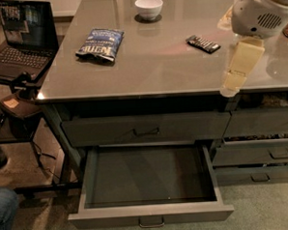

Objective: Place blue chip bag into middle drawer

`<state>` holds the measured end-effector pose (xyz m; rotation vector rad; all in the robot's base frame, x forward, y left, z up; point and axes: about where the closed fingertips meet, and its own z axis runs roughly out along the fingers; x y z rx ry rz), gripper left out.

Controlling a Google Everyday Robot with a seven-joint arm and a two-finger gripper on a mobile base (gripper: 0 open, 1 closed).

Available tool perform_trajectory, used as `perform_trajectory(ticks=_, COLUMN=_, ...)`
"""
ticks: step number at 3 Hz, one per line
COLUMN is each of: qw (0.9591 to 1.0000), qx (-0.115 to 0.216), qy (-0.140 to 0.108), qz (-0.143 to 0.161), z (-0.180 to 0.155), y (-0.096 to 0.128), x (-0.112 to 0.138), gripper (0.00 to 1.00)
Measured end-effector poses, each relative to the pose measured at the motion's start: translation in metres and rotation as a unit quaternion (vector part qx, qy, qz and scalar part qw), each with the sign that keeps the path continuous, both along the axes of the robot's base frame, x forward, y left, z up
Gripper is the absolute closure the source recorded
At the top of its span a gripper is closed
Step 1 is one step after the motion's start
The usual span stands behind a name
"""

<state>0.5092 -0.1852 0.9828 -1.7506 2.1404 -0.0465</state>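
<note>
The small crinkly dark-blue chip bag with white lettering (100, 44) lies flat on the left part of the smooth grey bench (151, 70). It is well apart from the cream-coloured claw (234, 76), which hangs at the bench's front right edge. The claw is wide open. A flat black candy bar (203, 43) lies between bag and claw. The wide dark-grey middle drawer (151, 215) stands pulled open below.

A white bowl (148, 7) sits near the counter's (156, 70) back edge. A black candy bar (203, 43) lies rightward, behind the gripper (229, 86) at the front edge. An open laptop (26, 33) stands off the left edge.
</note>
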Motion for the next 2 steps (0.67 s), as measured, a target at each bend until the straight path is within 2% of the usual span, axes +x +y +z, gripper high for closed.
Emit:
perform_trajectory(ticks=1, qw=0.9948, qx=0.057, qy=0.019, qz=0.083, z=-0.009, y=0.038, x=0.030, gripper=0.00)
perform_trajectory(ticks=2, qw=0.9710, qx=0.144, qy=0.026, qz=0.189, z=0.004, y=0.111, x=0.063, gripper=0.00)
